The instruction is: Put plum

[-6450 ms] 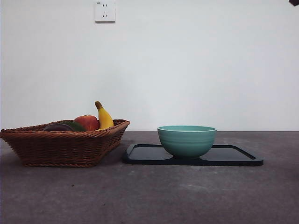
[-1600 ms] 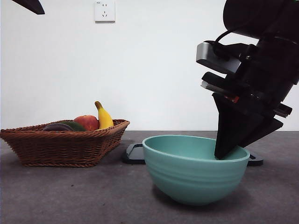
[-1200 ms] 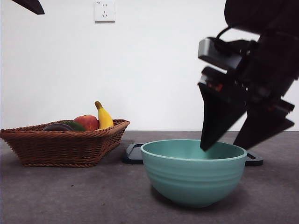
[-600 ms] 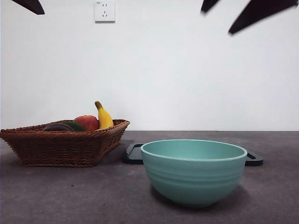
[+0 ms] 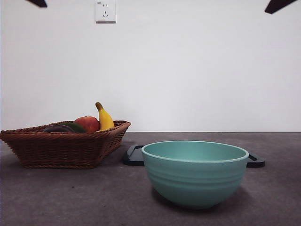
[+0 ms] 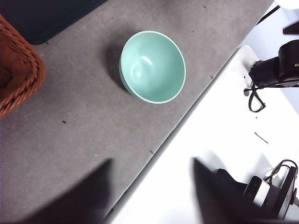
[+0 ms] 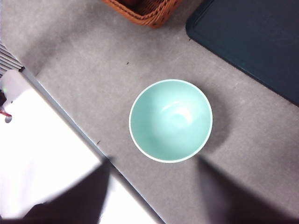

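The plum [image 5: 58, 128] lies in the basket [image 5: 66, 148] at left of the front view, nearer the left end effector [image 6: 152, 196]; both end effectors spread wide, empty.

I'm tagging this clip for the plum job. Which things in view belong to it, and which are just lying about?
Belongs to the job:
plum, dark, low in the wicker basket
teal bowl, empty, on the table in front of the tray, the likely target

Just lying about:
red apple
banana
green fruit
black tray
wall socket
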